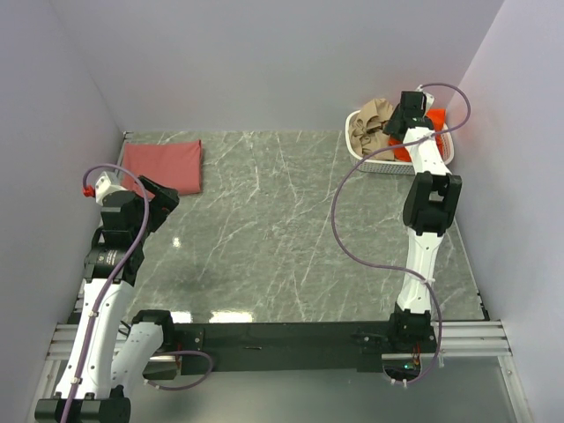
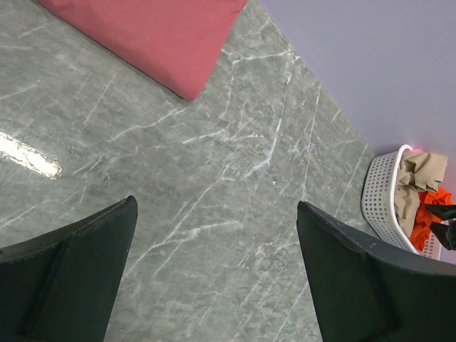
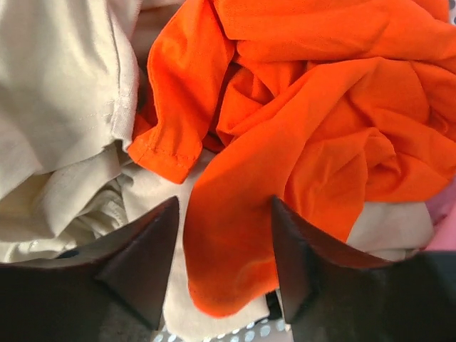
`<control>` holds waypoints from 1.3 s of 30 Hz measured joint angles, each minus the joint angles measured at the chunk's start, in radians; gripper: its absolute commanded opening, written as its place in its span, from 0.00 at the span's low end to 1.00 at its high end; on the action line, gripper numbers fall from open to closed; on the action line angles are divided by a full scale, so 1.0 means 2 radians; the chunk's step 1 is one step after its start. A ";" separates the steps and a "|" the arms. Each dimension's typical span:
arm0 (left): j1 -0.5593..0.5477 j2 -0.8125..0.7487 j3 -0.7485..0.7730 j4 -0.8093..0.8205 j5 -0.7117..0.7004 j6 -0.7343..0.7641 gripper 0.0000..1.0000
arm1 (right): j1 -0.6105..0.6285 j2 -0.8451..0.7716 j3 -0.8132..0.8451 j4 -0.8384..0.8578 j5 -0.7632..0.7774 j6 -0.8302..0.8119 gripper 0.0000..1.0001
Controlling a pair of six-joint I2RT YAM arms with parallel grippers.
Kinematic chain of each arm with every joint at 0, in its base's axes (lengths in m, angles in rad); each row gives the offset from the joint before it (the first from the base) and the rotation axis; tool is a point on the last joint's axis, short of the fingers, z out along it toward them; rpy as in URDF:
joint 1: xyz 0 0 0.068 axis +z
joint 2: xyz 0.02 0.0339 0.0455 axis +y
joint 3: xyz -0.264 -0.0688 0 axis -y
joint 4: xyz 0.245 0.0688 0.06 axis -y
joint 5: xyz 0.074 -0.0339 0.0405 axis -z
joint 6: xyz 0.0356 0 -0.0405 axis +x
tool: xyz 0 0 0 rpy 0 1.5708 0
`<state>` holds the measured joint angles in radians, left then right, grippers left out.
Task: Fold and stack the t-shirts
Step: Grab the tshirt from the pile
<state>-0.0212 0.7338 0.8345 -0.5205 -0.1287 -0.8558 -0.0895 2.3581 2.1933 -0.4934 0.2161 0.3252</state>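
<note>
Right jaws stand part-open astride a fold of the orange-red t-shirt (image 3: 313,142) in the basket (image 1: 379,166), far right of the desk (image 1: 264,238) — fold directly between them, beige cloth (image 3: 57,107) to its left — left jaws wide, well away.

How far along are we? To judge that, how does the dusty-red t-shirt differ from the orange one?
The dusty-red t-shirt is folded into a flat rectangle; the orange t-shirt is crumpled. The dusty-red one lies on the table; the orange one sits in the white basket. The right gripper has its jaws either side of an orange fold; nothing touches the dusty-red one. Both are plain reddish cloth.
</note>
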 measured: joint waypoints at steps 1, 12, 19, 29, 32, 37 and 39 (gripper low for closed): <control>0.000 0.000 0.000 0.000 0.000 0.000 0.99 | 0.000 0.002 0.000 0.002 0.000 0.002 0.55; 0.000 0.000 0.000 -0.004 -0.004 0.000 0.99 | -0.002 0.003 0.000 0.022 -0.003 0.015 0.15; 0.000 -0.002 0.000 -0.012 -0.009 0.000 0.99 | -0.008 0.003 0.000 0.022 -0.017 0.014 0.00; 0.000 -0.005 0.001 -0.016 -0.001 0.002 0.99 | -0.010 -0.048 -0.084 0.059 -0.023 0.021 0.00; 0.000 -0.005 0.004 -0.020 0.003 0.002 0.99 | -0.010 -0.123 -0.176 0.093 -0.025 0.037 0.00; 0.000 -0.005 0.012 -0.025 0.017 0.003 0.99 | -0.007 -0.233 -0.230 0.137 -0.026 0.054 0.00; 0.000 -0.005 0.019 -0.029 0.019 0.004 0.99 | -0.006 -0.269 -0.229 0.155 -0.027 0.056 0.00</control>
<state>-0.0212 0.7242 0.8730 -0.5781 -0.0906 -0.8471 -0.1024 1.8206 1.7344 -0.1825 0.1612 0.4381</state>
